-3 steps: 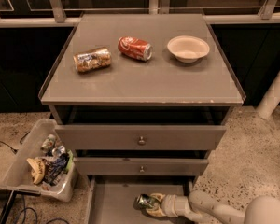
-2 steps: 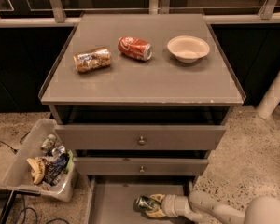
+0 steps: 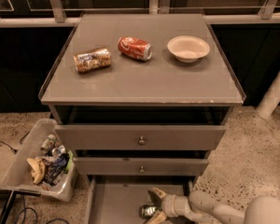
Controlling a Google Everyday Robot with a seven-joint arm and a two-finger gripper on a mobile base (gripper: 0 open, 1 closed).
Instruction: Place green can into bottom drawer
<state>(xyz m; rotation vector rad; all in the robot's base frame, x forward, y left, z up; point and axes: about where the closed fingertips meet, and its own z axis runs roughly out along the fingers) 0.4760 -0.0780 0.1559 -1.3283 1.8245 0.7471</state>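
Note:
The green can (image 3: 148, 211) lies on its side on the floor of the bottom drawer (image 3: 114, 202), which is pulled out at the foot of the grey cabinet. My gripper (image 3: 155, 205) reaches into the drawer from the lower right. Its fingers (image 3: 157, 193) are spread apart, one above and one below the can's right end. The can rests on the drawer floor, partly hidden by the fingers.
A gold-brown can (image 3: 92, 59), a red cola can (image 3: 135, 48) and a white bowl (image 3: 188, 48) sit on the cabinet top (image 3: 144, 85). The two upper drawers (image 3: 141, 138) are slightly open. A bin of trash (image 3: 42, 160) stands on the floor at left.
The gripper's fingers have spread apart and the green can now lies loose on the drawer floor. The arm has barely moved.

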